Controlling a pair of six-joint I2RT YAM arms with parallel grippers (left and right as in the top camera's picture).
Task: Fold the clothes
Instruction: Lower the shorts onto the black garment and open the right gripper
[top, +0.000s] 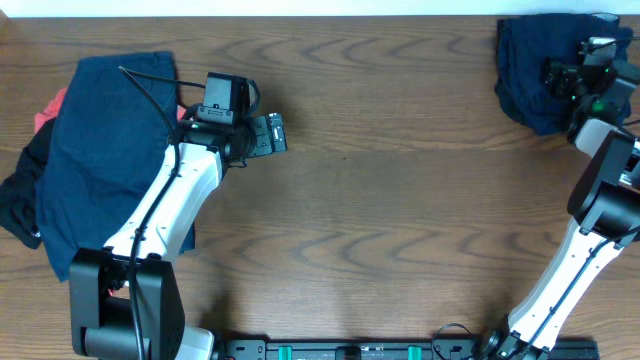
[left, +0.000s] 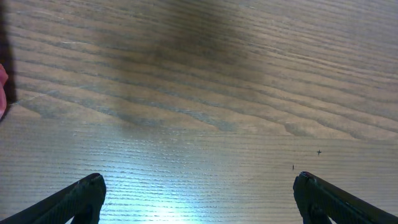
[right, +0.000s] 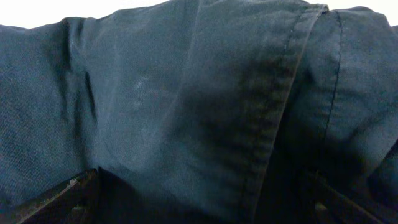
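A pile of clothes lies at the table's left edge: a large navy blue garment (top: 100, 150) on top, a red-orange one (top: 50, 105) peeking out at its left, and a black one (top: 20, 195) below. A sliver of the red-orange one shows in the left wrist view (left: 2, 87). My left gripper (top: 276, 134) (left: 199, 180) is open and empty over bare wood, right of the pile. A second navy garment (top: 525, 60) (right: 186, 93) is bunched at the far right corner. My right gripper (top: 558, 76) (right: 199, 180) is open, with its fingers spread low over that fabric.
The brown wooden table (top: 400, 200) stretches between the two arms. The left arm's white link lies over the pile's right edge. The right-hand garment lies close to the table's far and right edges.
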